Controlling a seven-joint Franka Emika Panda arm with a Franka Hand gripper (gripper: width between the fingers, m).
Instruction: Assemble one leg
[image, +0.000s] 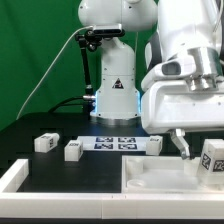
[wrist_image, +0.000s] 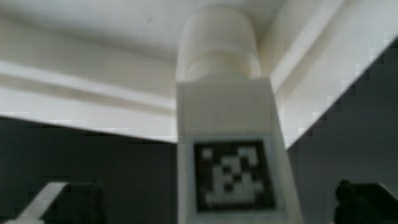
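A white leg (wrist_image: 228, 120) with a black-and-white tag fills the middle of the wrist view, its far end reaching toward the large white panel (wrist_image: 107, 60). My gripper (wrist_image: 214, 205) is open. Its dark fingers (wrist_image: 57, 203) stand either side of the leg, with a gap on each side. In the exterior view this leg (image: 212, 156) is at the right edge beside the panel's (image: 150, 178) far right corner, with one finger (image: 183, 143) to its left. The gripper (image: 200, 150) is mostly visible. Three more legs (image: 45, 142) (image: 72, 150) (image: 153, 146) lie on the black table.
The marker board (image: 113, 142) lies in front of the robot base (image: 113, 95). A separate white frame runs along the exterior view's front left. A green backdrop stands behind.
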